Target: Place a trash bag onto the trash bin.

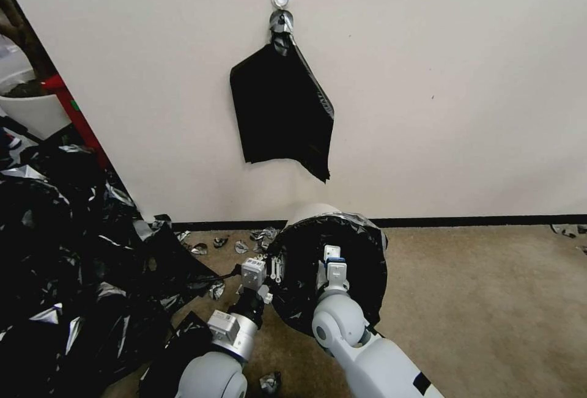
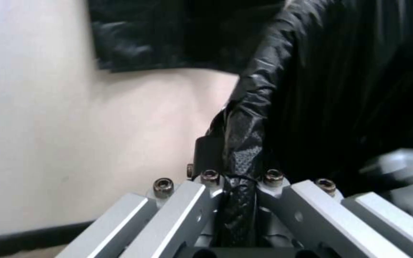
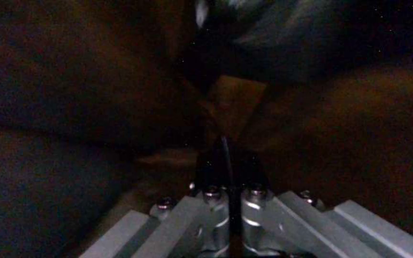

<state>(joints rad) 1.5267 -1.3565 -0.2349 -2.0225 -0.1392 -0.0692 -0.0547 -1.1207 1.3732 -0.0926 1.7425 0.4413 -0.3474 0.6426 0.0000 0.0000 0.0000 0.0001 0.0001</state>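
The trash bag [image 1: 361, 263] is largely drawn over the trash bin [image 1: 310, 213], its edge beside the bin pinched in the left end effector [image 2: 239, 186], while the right end effector [image 3: 229, 161] is pressed together inside it, so seating remains to be finished.

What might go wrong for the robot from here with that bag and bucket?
The thin trash bag is pinched at its edge by the left gripper; pulling hard could tear it. The trash bin appears tipped toward the robot, so it might roll. The right gripper is inside the bag and could snag.
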